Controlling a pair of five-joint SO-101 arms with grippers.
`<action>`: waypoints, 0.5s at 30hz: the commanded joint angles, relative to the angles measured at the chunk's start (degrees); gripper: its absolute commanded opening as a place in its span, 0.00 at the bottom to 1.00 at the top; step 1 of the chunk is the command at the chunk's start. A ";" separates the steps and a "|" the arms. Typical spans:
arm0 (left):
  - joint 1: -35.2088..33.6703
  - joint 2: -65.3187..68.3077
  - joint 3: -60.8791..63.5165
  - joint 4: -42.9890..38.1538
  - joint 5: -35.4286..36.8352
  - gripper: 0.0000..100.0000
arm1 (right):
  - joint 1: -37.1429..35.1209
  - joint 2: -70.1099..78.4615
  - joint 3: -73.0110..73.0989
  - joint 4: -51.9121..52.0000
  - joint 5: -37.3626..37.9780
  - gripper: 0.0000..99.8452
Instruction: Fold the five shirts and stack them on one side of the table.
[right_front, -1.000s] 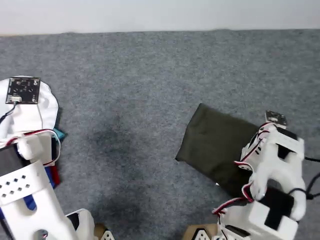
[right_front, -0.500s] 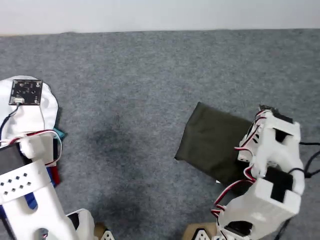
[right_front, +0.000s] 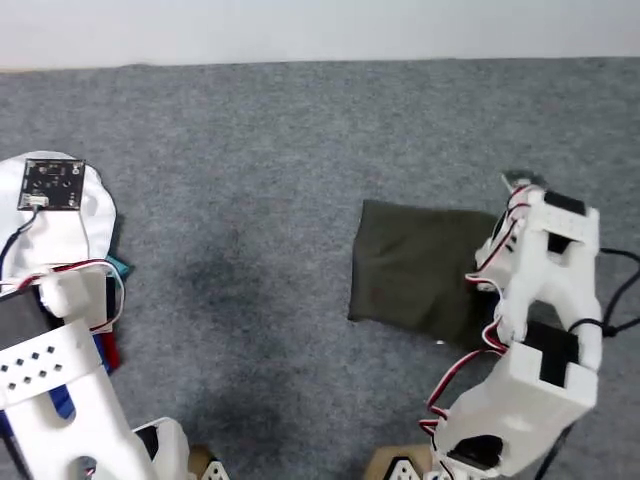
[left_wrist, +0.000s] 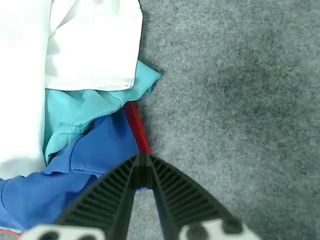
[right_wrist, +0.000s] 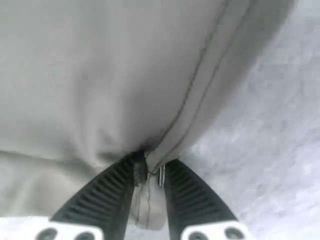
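Olive-dark cloth is what I have on the right: the olive shirt (right_front: 415, 265) lies folded into a rough rectangle on the grey tabletop (right_front: 250, 150), right of centre in the high view, with its far-right edge under the right arm (right_front: 540, 300). Through the right wrist camera I see the right jaws clenched on a stitched edge of that shirt (right_wrist: 100, 75), the fabric bunched into a small pucker where the two tips pinch it and a bit of hem poking out between them. Bare tabletop (right_wrist: 270, 150) shows just beyond the seam.

Over on the left edge of the tabletop sits the pile. From the left wrist camera I make out a white shirt (left_wrist: 75, 45) on top, a teal shirt (left_wrist: 85, 107) peeking out beneath it, then a blue shirt (left_wrist: 75, 170) and a thin strip of red shirt (left_wrist: 136, 127) along its edge. The left jaws are pressed together tip to tip with nothing between them, hanging above the edge of the blue shirt where it meets the tabletop. In the high view the left arm (right_front: 60, 390) stands over this pile, with the white shirt (right_front: 60, 225) spread beyond it.
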 joint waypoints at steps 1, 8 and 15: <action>0.00 -0.70 -0.57 -1.76 -0.44 0.00 | -0.84 -0.66 -8.35 0.13 6.86 0.01; 0.00 -0.70 -0.40 -1.76 -0.44 0.00 | -0.84 13.49 -27.69 0.04 22.95 0.01; 0.00 -0.70 -0.57 -1.41 -0.44 0.00 | -2.07 24.57 -46.24 2.33 29.54 0.02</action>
